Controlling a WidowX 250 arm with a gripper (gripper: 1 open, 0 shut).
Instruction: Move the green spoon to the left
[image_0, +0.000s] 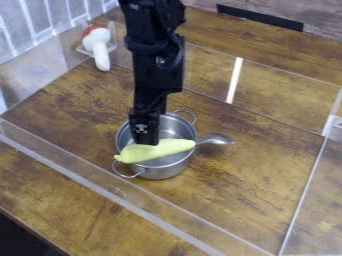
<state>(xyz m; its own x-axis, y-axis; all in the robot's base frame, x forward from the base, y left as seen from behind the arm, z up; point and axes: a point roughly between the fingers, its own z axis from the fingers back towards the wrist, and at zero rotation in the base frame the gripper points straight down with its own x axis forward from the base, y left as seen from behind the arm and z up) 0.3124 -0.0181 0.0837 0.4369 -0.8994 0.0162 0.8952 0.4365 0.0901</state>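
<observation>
Gripper (144, 131) points down with jaws spread wide and empty, the green spoon (158, 151) just below them, lying across the steel pot (175, 160) rim with its silver bowl poking out right; risk: closing off-center tips the handle or drags the pot along.

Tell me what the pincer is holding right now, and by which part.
Nothing is held. The pincer is open and points down over the pot, just above the green spoon, which lies across the pot's rim.
</observation>
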